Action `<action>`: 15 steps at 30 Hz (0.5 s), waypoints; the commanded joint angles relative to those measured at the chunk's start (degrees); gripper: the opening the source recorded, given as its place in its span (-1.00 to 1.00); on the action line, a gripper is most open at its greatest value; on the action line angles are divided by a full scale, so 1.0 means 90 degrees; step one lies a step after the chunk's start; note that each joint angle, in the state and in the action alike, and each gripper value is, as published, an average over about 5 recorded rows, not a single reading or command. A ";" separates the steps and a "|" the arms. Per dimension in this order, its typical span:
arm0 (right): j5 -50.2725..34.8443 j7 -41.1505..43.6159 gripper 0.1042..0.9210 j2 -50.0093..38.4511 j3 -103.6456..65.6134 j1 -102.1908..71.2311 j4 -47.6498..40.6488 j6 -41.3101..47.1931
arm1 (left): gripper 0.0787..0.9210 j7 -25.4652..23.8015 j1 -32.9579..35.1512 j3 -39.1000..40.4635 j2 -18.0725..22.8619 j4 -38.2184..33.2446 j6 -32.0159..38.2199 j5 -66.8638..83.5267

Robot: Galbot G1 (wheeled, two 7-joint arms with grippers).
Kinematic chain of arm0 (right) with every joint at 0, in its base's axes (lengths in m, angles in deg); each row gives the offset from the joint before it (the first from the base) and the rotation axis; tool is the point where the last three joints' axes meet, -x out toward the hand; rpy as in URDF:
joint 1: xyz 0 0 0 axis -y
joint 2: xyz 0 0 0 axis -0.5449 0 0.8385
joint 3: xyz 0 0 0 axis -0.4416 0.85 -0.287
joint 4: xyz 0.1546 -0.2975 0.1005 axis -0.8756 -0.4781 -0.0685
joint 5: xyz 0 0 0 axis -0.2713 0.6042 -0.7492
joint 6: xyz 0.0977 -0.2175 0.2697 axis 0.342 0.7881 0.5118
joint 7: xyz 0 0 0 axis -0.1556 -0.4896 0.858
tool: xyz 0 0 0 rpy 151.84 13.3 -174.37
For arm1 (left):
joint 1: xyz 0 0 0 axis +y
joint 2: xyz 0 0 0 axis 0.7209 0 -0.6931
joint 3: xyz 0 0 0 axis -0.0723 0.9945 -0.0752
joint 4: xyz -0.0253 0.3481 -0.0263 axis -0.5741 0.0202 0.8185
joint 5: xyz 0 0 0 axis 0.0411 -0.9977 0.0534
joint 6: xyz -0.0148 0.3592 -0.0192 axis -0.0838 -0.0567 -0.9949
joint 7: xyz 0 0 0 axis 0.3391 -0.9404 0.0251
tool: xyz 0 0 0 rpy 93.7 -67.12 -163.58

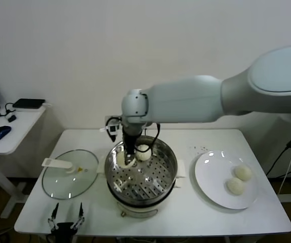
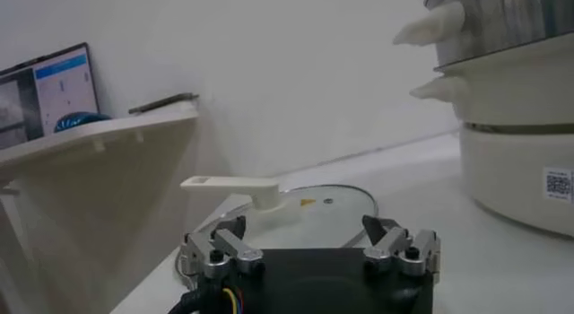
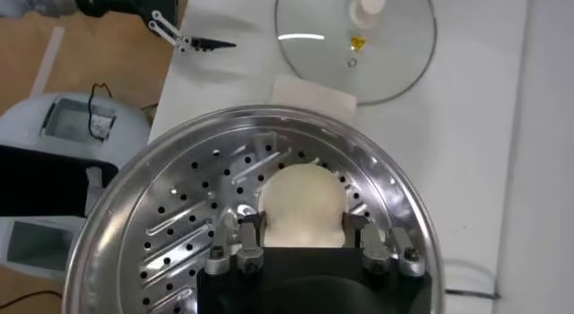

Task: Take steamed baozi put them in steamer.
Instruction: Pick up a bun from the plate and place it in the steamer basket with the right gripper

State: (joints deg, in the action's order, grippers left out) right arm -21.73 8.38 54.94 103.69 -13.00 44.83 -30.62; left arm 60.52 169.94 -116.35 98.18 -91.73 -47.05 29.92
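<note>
- The right gripper [image 1: 126,161] reaches down into the steamer [image 1: 170,161], on the pot's left side, its arm stretching across from the table's right edge.
- In the right wrist view its fingers [image 3: 248,228] sit on either side of a baozi [image 3: 302,206] and touch its flanks — pinching the bun, which sits on or just above the perforated tray; which of the two cannot be told.
- A second bun [image 1: 143,152] lies inside the steamer too, just beside the gripped one, toward the back rim.
- The steamer stands near the middle of the white table [image 1: 206,215], slightly toward the front edge.
- Two more baozi [image 1: 243,172] [image 1: 235,186] lie close together on a white plate [image 1: 211,177] at the right side of the table, well apart from the pot.
- A glass lid [image 1: 64,178] with a white handle lies flat left of the steamer.
- The left gripper [image 1: 65,218] hovers idle at the front-left corner of the table, its fingers [image 2: 224,248] spread apart and holding nothing.
- A side desk [image 1: 13,129] off the left edge carries a blue mouse [image 1: 0,132].
</note>
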 commanded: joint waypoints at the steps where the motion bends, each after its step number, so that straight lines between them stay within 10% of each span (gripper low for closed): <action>1: 0.0233 -0.0093 0.19 0.0323 0.0041 -0.0407 -0.0262 0.0064 | 0.77 -0.0002 0.0002 0.0006 0.0162 0.0005 0.0000 0.0006; 15: 0.0220 -0.0134 0.38 0.0203 0.0021 -0.0402 -0.0150 0.0035 | 0.77 0.0000 0.0006 0.0023 0.0166 0.0005 -0.0002 -0.0004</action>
State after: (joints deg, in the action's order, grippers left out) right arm -19.79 7.39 56.46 104.56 -16.10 43.78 -30.27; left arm 60.47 169.93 -116.16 98.18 -91.63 -47.05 29.94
